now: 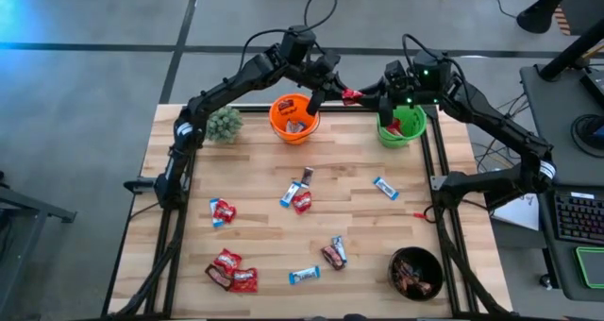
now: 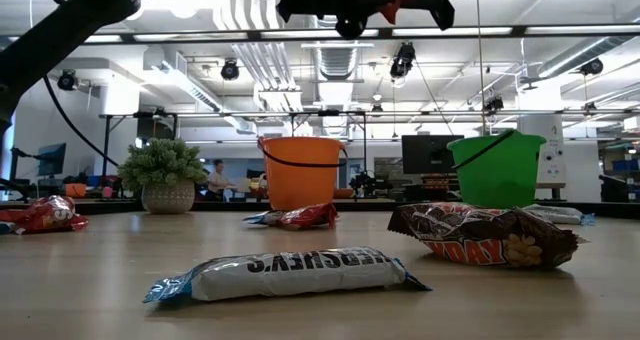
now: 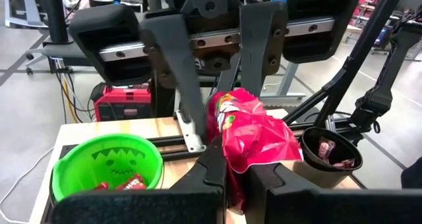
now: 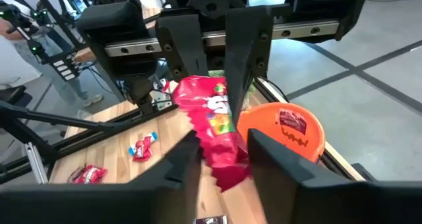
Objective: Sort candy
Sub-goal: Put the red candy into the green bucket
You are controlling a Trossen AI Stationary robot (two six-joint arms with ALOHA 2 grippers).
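Handoff midair at 12 o'clock: left tool (image 1: 342, 93) clenched on a red packet (image 1: 352, 96), right tool (image 1: 369, 98) closing around it. We judge sorting early; some candy sits in three buckets, about a dozen pieces (image 1: 300, 197) remain on the worktop (image 1: 264, 170).

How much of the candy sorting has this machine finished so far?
Some is done: sweets already lie in the green bucket, orange bucket and dark bowl. In hand: a red packet pinched between the left gripper and right gripper, above the table's far edge. Left: over a dozen candies scattered on the table.
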